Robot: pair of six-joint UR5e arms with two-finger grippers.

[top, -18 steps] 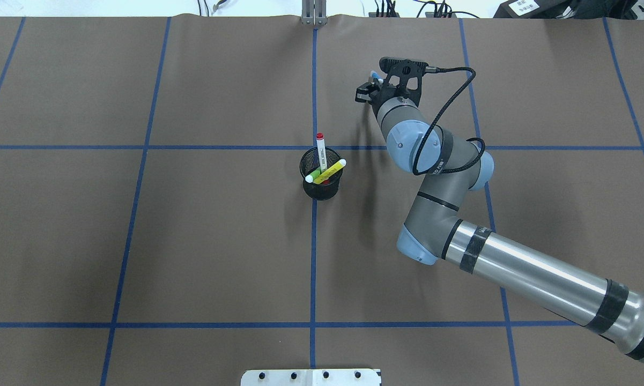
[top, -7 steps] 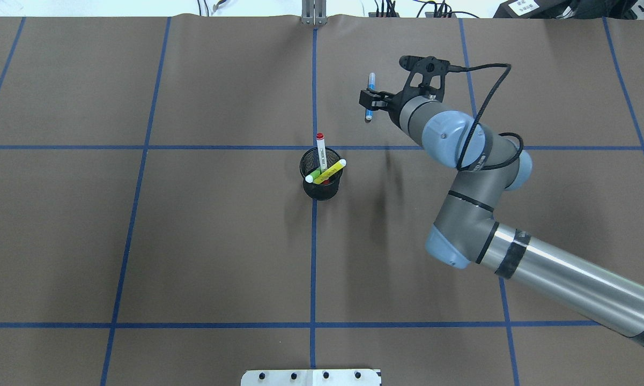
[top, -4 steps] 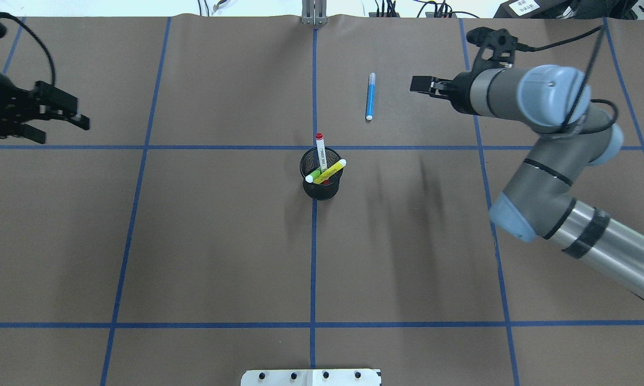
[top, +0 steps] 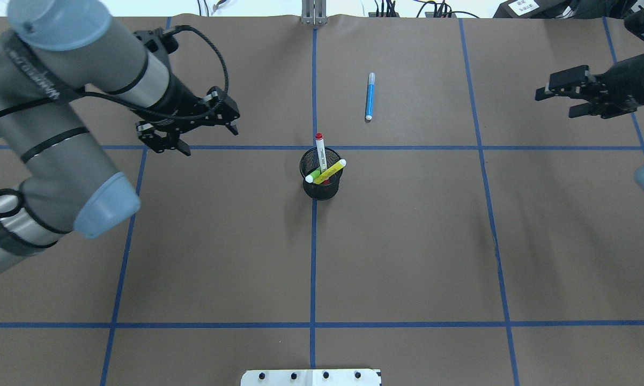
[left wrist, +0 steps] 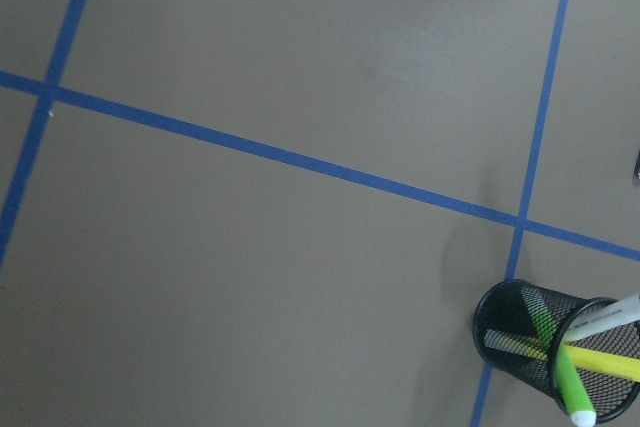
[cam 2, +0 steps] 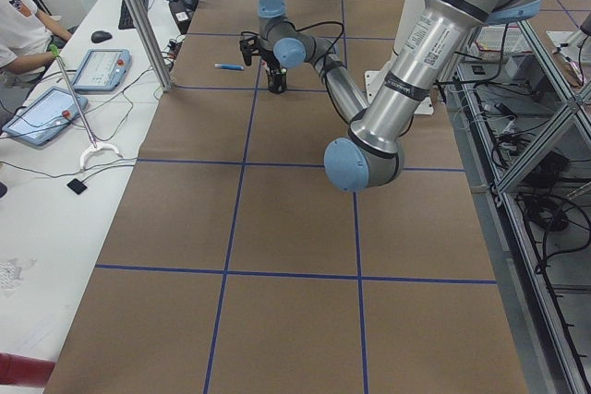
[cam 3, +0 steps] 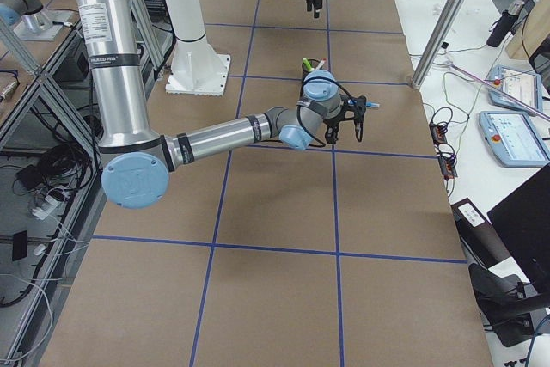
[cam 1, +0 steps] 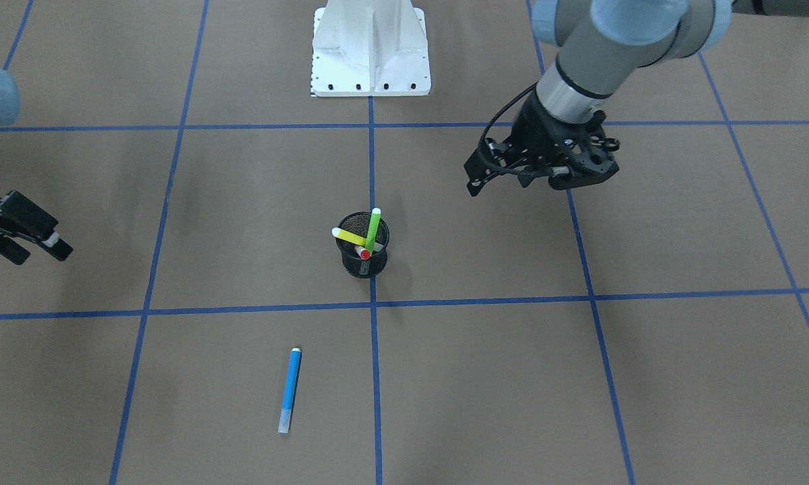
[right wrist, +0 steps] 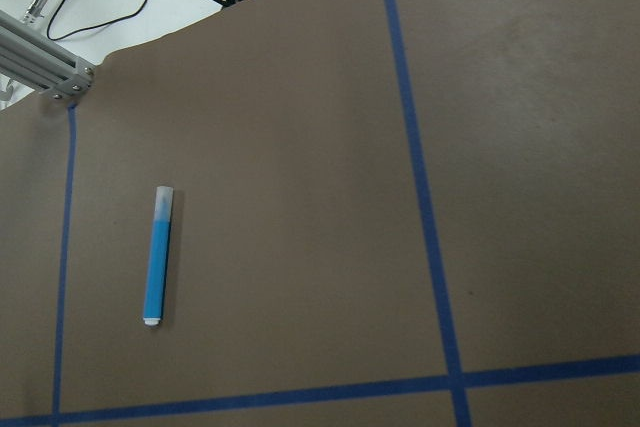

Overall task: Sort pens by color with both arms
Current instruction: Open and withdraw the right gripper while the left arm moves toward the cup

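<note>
L black two-finger gripper [top: 206, 131] spread, empty — black mesh cup [top: 322, 188] w/ three slim markers [top: 330, 171] centre-ward of it; R gripper [top: 556, 101] spread, farther.

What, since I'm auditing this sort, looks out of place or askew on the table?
Only the blue pen lies alone on the table, apart from the mesh cup where the white pen, green pen and yellow pen lean at different angles. That fits sorting; nothing looks spilled or damaged.

Matt brown paper-like sheet [top: 407, 252] across the whole frame, smooth blue tape lines [top: 312, 257], black wire-mesh cup [top: 322, 187] at centre, smooth plastic pens [top: 370, 96], satin grey metal arm [top: 53, 69] upper left, white painted metal pedestal [cam 1: 370, 47].
</note>
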